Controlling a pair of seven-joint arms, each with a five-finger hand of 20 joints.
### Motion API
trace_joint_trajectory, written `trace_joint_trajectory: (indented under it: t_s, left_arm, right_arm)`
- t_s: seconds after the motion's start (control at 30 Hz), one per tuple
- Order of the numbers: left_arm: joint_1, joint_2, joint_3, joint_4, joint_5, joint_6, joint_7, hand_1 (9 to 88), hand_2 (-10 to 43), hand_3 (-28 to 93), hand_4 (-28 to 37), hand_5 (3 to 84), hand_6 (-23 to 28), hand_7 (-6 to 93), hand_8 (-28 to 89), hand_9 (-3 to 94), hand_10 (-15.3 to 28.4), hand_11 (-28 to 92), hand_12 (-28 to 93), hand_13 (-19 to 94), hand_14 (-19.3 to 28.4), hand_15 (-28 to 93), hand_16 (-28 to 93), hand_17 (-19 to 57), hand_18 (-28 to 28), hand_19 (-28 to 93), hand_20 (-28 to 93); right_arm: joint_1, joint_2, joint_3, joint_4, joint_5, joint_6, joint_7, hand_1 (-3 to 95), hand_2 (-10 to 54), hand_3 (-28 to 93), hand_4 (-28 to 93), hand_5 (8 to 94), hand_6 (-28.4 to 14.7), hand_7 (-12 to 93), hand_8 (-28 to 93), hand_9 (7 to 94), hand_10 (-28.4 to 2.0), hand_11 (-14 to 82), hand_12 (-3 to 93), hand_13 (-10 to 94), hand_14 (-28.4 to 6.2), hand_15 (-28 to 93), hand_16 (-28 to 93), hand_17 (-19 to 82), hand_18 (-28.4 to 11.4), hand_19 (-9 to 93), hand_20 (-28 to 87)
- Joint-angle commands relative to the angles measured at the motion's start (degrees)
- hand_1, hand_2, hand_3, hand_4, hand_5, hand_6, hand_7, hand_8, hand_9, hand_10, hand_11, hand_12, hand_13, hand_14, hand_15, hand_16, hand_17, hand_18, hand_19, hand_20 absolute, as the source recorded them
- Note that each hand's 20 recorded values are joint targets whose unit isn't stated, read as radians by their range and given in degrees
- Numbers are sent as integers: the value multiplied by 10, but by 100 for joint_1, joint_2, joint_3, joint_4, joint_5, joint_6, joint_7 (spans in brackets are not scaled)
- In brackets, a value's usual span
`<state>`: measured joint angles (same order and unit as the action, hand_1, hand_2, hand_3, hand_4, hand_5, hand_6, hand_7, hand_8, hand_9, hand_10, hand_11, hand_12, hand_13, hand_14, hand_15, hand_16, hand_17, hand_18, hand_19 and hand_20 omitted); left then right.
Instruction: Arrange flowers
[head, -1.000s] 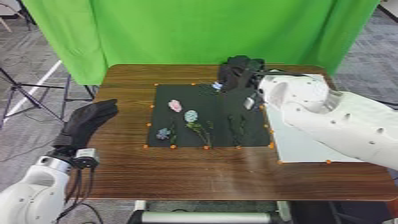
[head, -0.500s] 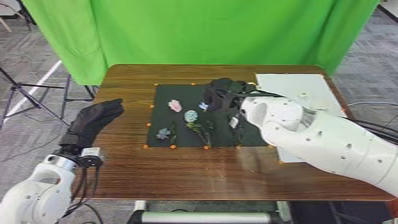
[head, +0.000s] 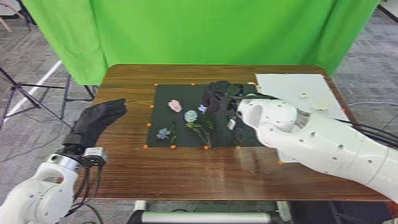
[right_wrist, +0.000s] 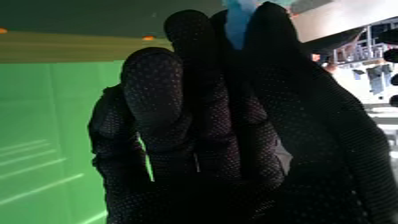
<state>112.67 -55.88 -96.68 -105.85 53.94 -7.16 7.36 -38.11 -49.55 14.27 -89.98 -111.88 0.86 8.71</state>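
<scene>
Black rectangular mat (head: 183, 91) below, the black-gloved right hand (head: 216, 93) sits nearer than before, pinching a blue-petalled flower (head: 202, 108). Black-gloved left hand (head: 98, 116) has straight fingers

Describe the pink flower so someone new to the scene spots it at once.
In the head view, on the brown wooden table, find the black sheet, left of the white sheet. The pink flower lies near its left edge, just farther from the robot than the pale blue flower. Its pink colour sets it apart from its blue neighbours.
</scene>
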Motion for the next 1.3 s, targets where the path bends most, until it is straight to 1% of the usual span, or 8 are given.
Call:
trace_joint_trajectory:
  t_s: [0.03, 0.6, 0.83, 1.0, 1.13, 1.17, 1.23, 1.3]
  left_arm:
    - [0, -68, -4, 28, 3, -108, -27, 267, -68, 599, -191, 446, 31, 128, -61, 402, 144, 149, 116, 311, 168, 120, 6, 23, 116, 80, 141]
    - [19, -52, -28, 15, -23, -162, -48, 265, -75, 603, -192, 437, 39, 120, -56, 399, 145, 146, 118, 310, 169, 115, 9, 23, 116, 75, 141]
    - [-12, -28, -11, 34, -14, -190, -57, 265, -76, 602, -191, 431, 37, 119, -54, 399, 144, 145, 118, 309, 170, 115, 10, 22, 116, 76, 142]
    - [31, -20, -51, 9, -16, -187, -67, 265, -79, 602, -190, 428, 36, 121, -54, 399, 144, 145, 118, 309, 170, 114, 10, 22, 117, 75, 142]
    - [57, -15, -78, -9, -16, -172, -58, 267, -82, 603, -190, 427, 36, 121, -55, 398, 144, 145, 119, 309, 169, 113, 10, 22, 117, 75, 141]
    - [62, -8, -78, -19, -18, -163, -54, 267, -82, 603, -190, 427, 36, 121, -55, 398, 144, 145, 119, 309, 169, 113, 10, 22, 117, 75, 141]
    - [55, 6, -84, -13, -14, -168, -35, 268, -82, 601, -190, 427, 36, 121, -55, 398, 144, 144, 119, 309, 169, 113, 10, 22, 117, 75, 141]
    - [15, 18, -70, 2, -5, -168, -4, 267, -83, 602, -189, 426, 36, 121, -55, 398, 144, 144, 119, 310, 169, 112, 10, 22, 117, 75, 142]
  right_arm:
    - [-7, -77, -89, 98, -169, -120, 54, 571, -73, 586, -201, 741, 36, 273, 48, 819, -101, 108, 361, 687, -108, 575, 412, 300, -218, 694, 644]
    - [-113, -31, 28, 78, -168, -414, 116, 534, -79, 592, -181, 722, 37, 260, 33, 782, -115, 147, 318, 667, -118, 574, 410, 287, -222, 688, 641]
    - [-105, 5, 79, 34, -165, -528, 176, 514, -89, 600, -179, 685, 25, 245, 45, 742, -118, 172, 277, 654, -119, 574, 404, 279, -220, 684, 638]
    - [-90, 101, 249, -88, -133, -872, 222, 481, -94, 634, -188, 647, 16, 219, 47, 684, -131, 174, 232, 633, -122, 569, 404, 263, -221, 673, 634]
    - [-219, 225, 737, -303, -111, -1203, 270, 441, -95, 678, -194, 618, 18, 199, -16, 643, -133, 150, 231, 614, -129, 557, 400, 250, -222, 659, 631]
    - [-268, 274, 912, -381, -108, -1243, 291, 431, -95, 687, -190, 612, 18, 204, -67, 632, -135, 143, 229, 609, -130, 548, 397, 247, -223, 654, 628]
    - [-363, 409, 1282, -542, -79, -1159, 335, 421, -95, 694, -187, 601, 17, 203, -95, 612, -135, 131, 227, 597, -135, 527, 387, 237, -223, 639, 620]
    - [-466, 624, 1623, -694, -82, -836, 415, 411, -95, 696, -187, 590, 14, 197, -96, 599, -137, 123, 227, 590, -138, 495, 373, 228, -223, 622, 611]
